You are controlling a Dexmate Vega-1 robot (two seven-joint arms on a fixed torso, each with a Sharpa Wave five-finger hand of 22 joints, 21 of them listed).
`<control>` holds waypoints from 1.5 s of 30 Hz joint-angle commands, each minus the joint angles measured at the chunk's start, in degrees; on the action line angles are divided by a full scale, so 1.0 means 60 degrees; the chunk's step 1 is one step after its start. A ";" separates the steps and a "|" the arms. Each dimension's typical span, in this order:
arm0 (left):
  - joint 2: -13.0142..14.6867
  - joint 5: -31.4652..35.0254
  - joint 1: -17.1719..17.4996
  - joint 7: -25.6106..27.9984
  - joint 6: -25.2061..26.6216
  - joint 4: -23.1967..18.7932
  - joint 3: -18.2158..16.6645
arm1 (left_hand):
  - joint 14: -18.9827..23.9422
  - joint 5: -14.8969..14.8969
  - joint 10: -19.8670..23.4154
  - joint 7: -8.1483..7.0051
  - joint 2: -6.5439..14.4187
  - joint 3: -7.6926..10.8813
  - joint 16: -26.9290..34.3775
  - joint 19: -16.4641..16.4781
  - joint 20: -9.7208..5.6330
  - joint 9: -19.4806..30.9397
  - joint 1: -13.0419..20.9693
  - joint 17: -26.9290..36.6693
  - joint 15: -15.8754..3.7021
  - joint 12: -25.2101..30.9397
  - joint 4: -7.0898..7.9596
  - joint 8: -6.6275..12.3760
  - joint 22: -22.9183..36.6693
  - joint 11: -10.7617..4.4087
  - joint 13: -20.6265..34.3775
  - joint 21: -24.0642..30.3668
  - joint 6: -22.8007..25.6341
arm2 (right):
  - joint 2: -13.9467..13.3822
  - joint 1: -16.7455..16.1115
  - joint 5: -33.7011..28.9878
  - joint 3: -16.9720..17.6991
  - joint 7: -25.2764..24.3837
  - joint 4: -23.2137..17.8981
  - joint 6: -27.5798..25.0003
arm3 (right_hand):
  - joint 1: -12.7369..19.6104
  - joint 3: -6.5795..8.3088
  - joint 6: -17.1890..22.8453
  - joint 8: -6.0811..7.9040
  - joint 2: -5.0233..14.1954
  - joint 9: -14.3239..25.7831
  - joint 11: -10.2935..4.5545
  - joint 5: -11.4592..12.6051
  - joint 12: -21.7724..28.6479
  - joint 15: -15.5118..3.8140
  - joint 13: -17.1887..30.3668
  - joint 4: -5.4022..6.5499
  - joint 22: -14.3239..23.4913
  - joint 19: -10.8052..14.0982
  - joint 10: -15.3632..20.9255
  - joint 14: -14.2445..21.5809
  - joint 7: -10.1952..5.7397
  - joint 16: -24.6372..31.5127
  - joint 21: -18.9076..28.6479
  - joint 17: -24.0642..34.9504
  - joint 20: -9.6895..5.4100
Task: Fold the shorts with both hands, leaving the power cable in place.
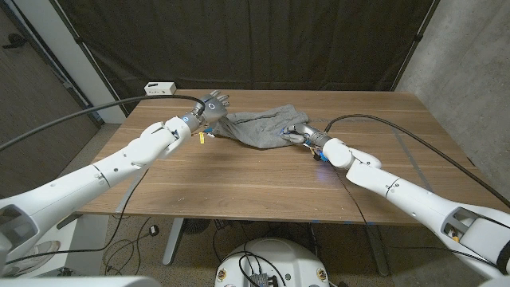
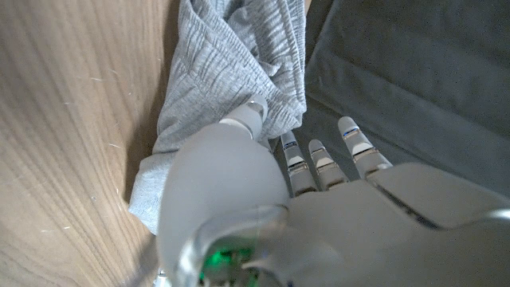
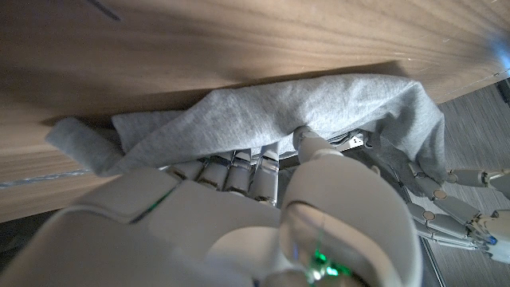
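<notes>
Brown wooden table (image 1: 263,187) before black curtain (image 1: 263,40); crumpled grey fabric shorts (image 1: 259,127) apparently pinched by left hand (image 1: 211,108), gripped by right hand (image 1: 299,134).

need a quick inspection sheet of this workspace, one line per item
surface: wooden table, bare wood in front
job's things: grey shorts bunched at the table's far middle
clutter: white power strip at the far left corner
hands: left hand at the shorts' left end, grip unclear; right hand grips the shorts' right edge, fabric over its fingers
cables: black cable crosses the table's right side
surroundings: dark curtain behind, concrete wall at right
</notes>
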 commanded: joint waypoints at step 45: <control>-0.0628 0.5302 -0.4287 0.4987 -0.2527 0.2077 0.2501 | 0.0676 0.0085 0.0695 -0.0535 -0.0128 -0.0075 0.0035 0.0403 -0.0397 0.0010 -0.0410 0.0038 -0.0815 0.0099 0.0267 0.0097 0.0052 -0.0396 0.0011 0.0375 0.0402 | 0.0324 0.0560 0.0248 -0.0347 0.0439 0.1472 0.0976 | 0.0078 0.0108 0.0248 -0.0137 -0.0038 0.0008 0.0023 0.0018 -0.0080 0.0122 0.0027 -0.0154 0.0041 0.0446 0.0143 0.0027 0.0013 0.0050 0.0048 0.0042 0.0544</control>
